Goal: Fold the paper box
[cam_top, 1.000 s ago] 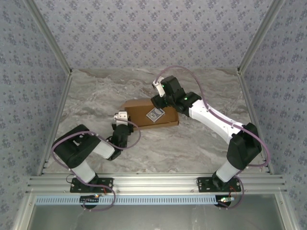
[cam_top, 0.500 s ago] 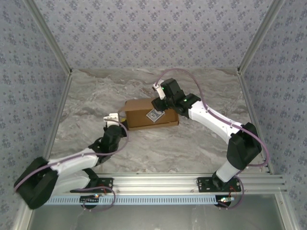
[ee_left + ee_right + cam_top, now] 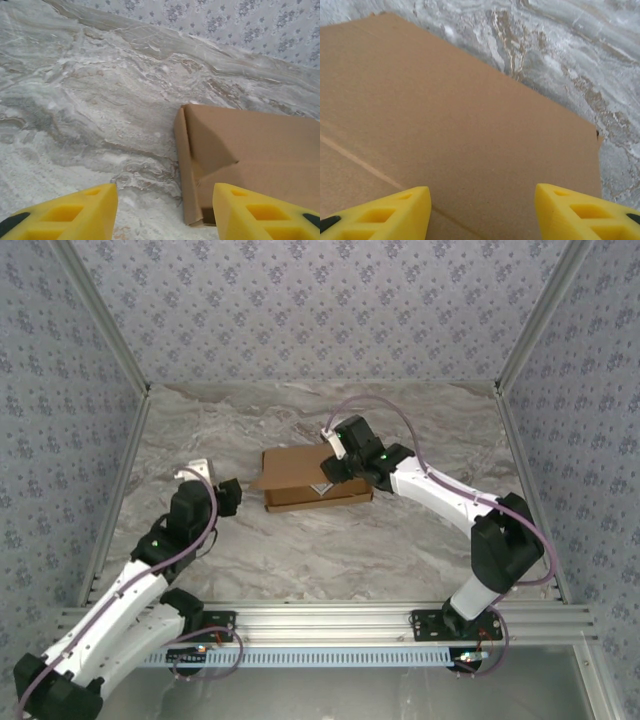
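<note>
The paper box lies partly open in the middle of the marble table, a shallow brown cardboard mailer. My right gripper is over its right end, and in the right wrist view the open gripper sits low above the plain lid with nothing between its yellow fingers. My left gripper stands apart from the box's left end. In the left wrist view the gripper is open, and the box's left side flap bulges slightly outward ahead of it.
A small dark white-bordered card shows at the box's near edge by the right gripper. Patterned walls enclose the table on three sides, and an aluminium rail runs along the near edge. Bare marble lies left of the box.
My left arm has swung out to the left and drawn its gripper back from the box's left end. The right gripper has shifted slightly nearer over the lid.
</note>
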